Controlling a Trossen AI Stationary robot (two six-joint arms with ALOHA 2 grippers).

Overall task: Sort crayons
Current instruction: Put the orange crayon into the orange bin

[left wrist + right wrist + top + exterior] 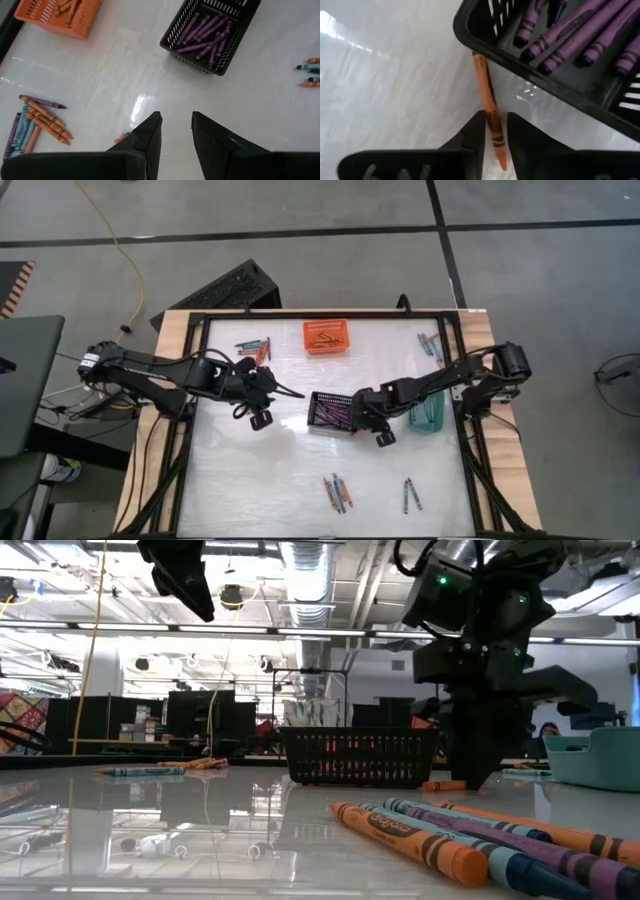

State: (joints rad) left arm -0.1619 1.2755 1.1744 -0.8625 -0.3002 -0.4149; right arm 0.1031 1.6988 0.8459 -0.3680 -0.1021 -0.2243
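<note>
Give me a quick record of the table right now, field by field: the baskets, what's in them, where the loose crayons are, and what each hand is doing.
black basket: table centre, holds purple crayons
orange basket: far side, orange crayons inside
teal basket: right side, contents unclear
loose crayons: groups at far left, far right and near edge
right hand: beside the black basket, fingers either side of an orange crayon that touches the basket wall
left hand: empty, fingers apart, above bare table left of the black basket
</note>
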